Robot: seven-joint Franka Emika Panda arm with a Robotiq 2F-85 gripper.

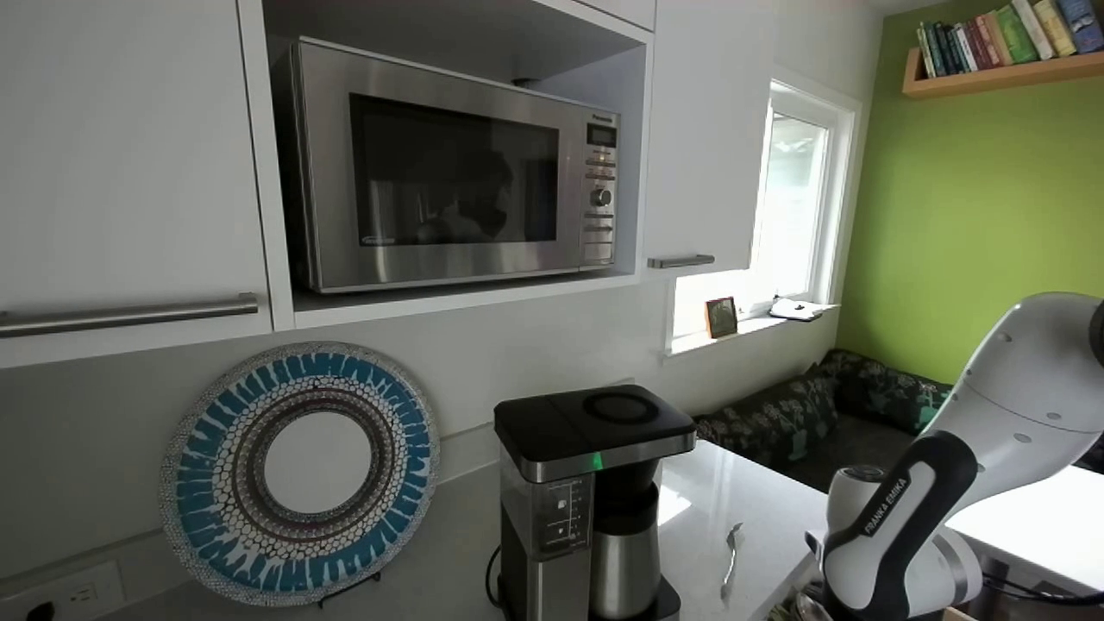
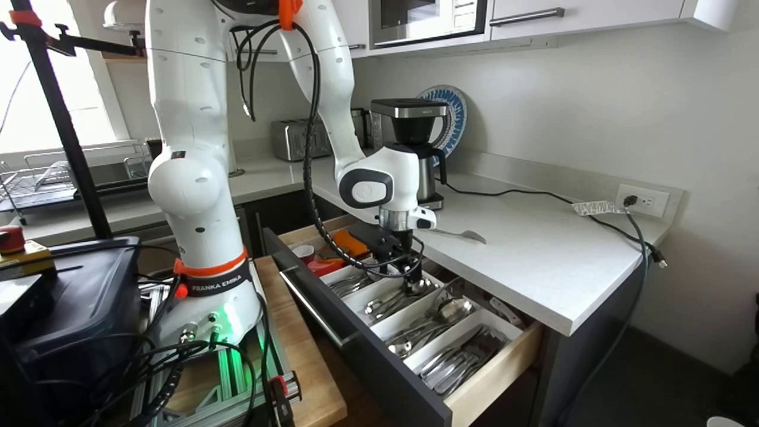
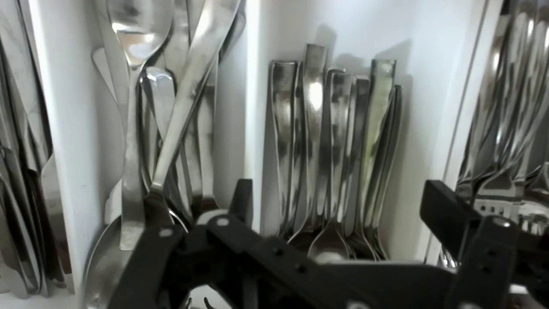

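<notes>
While my gripper stands wide over the cutlery tray, small spoons lie btwn its fingertips in wrist view, handles twd 12 o'clock. Bowls, twd 6, partly hidden behind the gripper; can't tell re contact. Big spoon, 8 o'clock, also partly blocked. In an exterior view my arm is cropped at 6.

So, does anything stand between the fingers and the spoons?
Nothing visible covers the spoon handles. However, in the wrist view the open fingers line up roughly with the white dividers on both sides, which might obstruct lowering.
</notes>
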